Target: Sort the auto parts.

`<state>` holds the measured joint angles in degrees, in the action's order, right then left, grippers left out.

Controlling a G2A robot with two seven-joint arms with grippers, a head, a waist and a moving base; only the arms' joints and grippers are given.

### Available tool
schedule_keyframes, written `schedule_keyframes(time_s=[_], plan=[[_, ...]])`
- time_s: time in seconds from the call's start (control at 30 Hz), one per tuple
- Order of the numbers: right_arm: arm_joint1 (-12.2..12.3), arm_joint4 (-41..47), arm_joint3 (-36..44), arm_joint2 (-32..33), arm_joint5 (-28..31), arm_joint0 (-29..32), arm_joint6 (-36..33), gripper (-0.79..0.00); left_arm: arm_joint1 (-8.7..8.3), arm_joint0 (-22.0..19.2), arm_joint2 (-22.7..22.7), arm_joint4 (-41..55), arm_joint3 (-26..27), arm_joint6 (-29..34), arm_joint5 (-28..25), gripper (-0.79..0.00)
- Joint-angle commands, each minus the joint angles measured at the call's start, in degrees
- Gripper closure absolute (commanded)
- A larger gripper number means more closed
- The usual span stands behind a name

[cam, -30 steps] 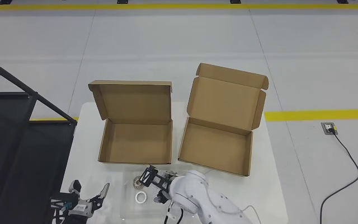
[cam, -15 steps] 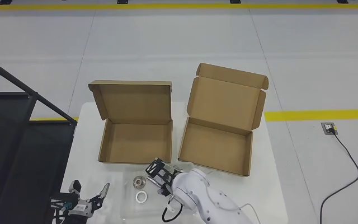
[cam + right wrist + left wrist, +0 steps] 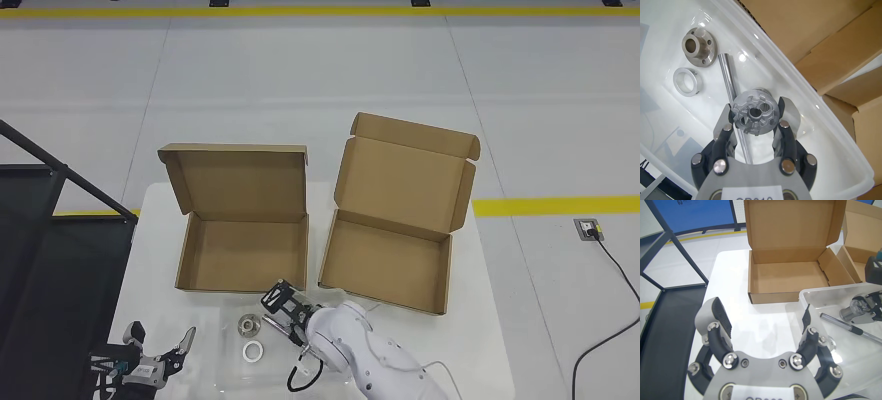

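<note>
When we look down from above, we find the right gripper (image 3: 283, 305) just before two open brown cardboard boxes (image 3: 242, 255) (image 3: 385, 262). From the left wrist, we see the left gripper (image 3: 762, 313) spread apart over the white table (image 3: 730, 262), beside the clear plastic tray (image 3: 810, 291). From the right wrist, we see the right gripper clamped on a grey toothed metal hub (image 3: 753, 106) inside the tray, with a polished steel rod (image 3: 728, 75) passing beneath.
</note>
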<state>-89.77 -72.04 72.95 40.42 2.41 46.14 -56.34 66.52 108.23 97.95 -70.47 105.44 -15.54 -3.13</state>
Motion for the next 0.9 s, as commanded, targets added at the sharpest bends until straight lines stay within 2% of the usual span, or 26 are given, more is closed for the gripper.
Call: schedule_keyframes(time_s=[0.0,0.17,0.3,0.4,0.5,0.6,0.87], plan=[[0.11,-0.51,0.81,0.13,0.61,0.56,0.39,0.000,0.00,0.00,0.00,0.00,0.00,0.00,0.00,-0.785],[1.37,-1.49,7.19,1.94,6.01,4.11,1.62,0.000,0.00,0.00,0.00,0.00,0.00,0.00,0.00,-0.785],[3.66,-5.29,18.21,5.97,11.81,9.65,3.62,0.000,0.00,0.00,0.00,0.00,0.00,0.00,0.00,-0.785],[5.58,-9.39,26.95,10.72,15.04,14.89,7.21,0.000,0.00,0.00,0.00,0.00,0.00,0.00,0.00,-0.785],[7.09,-12.50,32.92,15.67,17.98,19.28,13.78,0.000,0.00,0.00,0.00,0.00,0.00,0.00,0.00,-0.785],[8.30,-14.50,35.38,21.19,20.06,22.52,22.78,0.000,0.00,0.00,0.00,0.00,0.00,0.00,0.00,-0.785],[8.30,-14.50,35.38,21.19,20.06,22.52,22.78,0.000,0.00,0.00,0.00,0.00,0.00,0.00,0.00,-0.785]])
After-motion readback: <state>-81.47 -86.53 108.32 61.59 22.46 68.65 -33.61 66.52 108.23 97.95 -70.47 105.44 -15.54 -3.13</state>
